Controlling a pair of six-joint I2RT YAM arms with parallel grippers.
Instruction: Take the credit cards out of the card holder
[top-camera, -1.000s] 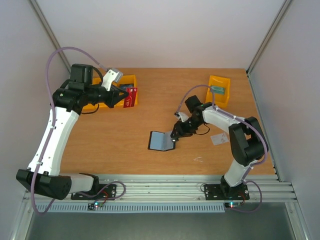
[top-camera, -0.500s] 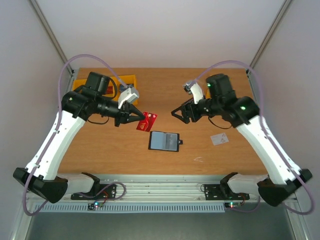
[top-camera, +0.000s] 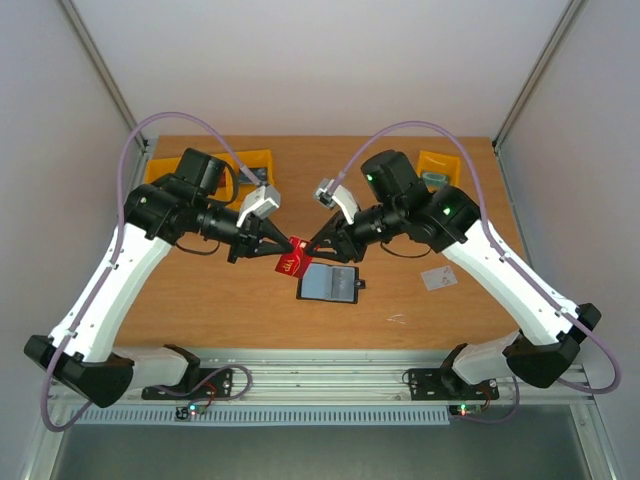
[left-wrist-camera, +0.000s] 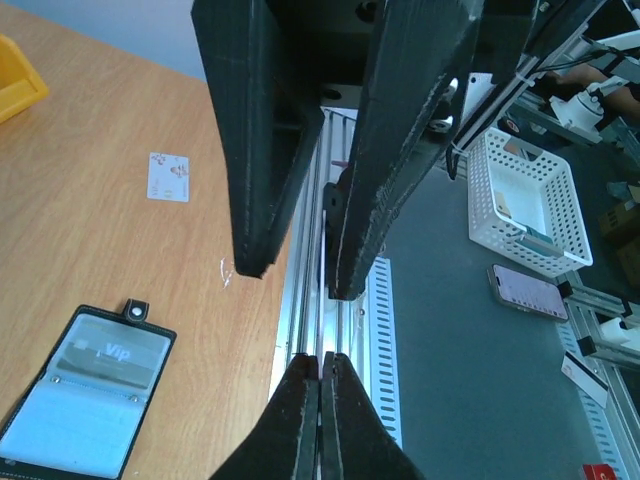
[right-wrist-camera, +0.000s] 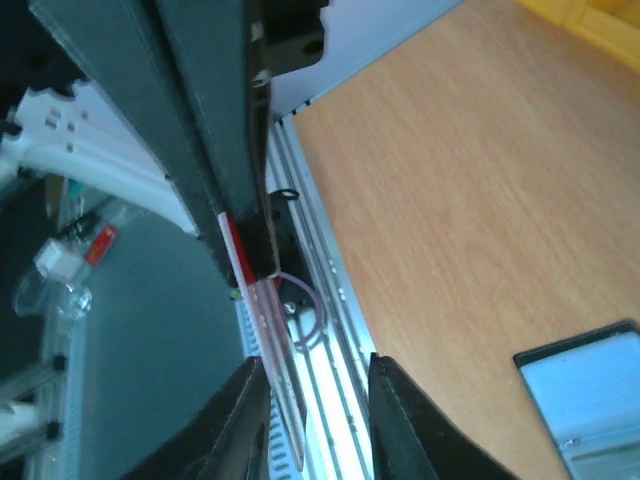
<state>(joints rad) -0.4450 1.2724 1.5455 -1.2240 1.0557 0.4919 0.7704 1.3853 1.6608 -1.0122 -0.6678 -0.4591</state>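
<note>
The left gripper's (top-camera: 283, 250) jaws are clenching the red credit card (top-camera: 292, 262) at frame centre, above the desk (top-camera: 200, 300), just upper left of the open card holder (top-camera: 329, 283). The right gripper's (top-camera: 312, 243) jaws are standing apart, straddling its free end. If the left lets go before they close, the card would likely drop. It is hanging with its printed face showing, its long axis slanting toward the lower left.

The left arm (top-camera: 105, 285) rises from its base at the near left, bends at the elbow and reaches inward to the right. Its wrist tilts down, and the left claw (top-camera: 280, 246) has its fingers pressed flat together, pinching a red card (top-camera: 291, 263). The right arm (top-camera: 512, 285) mirrors it, arching up from the near right and reaching left until the two claws nearly meet tip to tip, and the right claw (top-camera: 313, 244) has its fingers parted, one on either side of that card.
</note>
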